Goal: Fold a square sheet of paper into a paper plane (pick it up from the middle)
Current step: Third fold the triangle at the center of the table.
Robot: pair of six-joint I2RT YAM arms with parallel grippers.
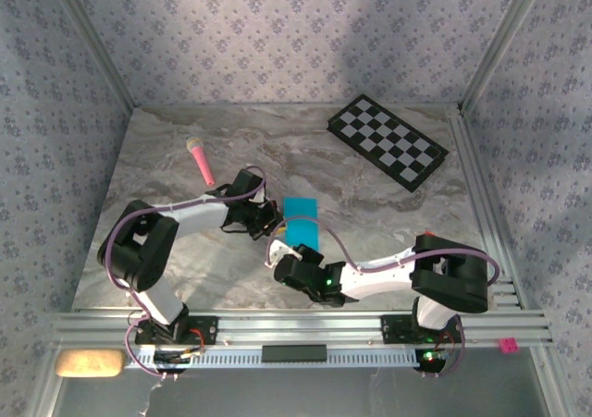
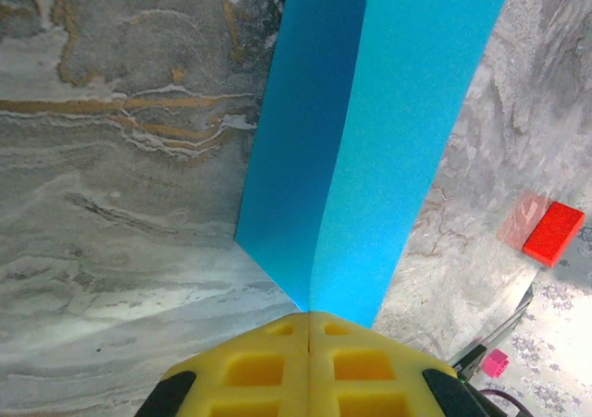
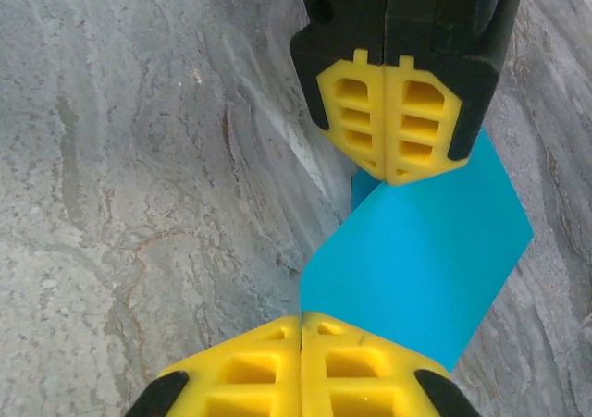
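Here, the left fingers (image 2: 308, 366) are pressed together on one end of the paper (image 2: 370, 130), which bends along a crease. The right fingers (image 3: 302, 366) pinch its near edge. The paper is over the middle of the counter (image 1: 185, 158).

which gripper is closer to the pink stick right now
Left. The left gripper pinches the blue paper just right of and below the pink stick in the top view; the right gripper grips the paper's near edge, farther from the stick.
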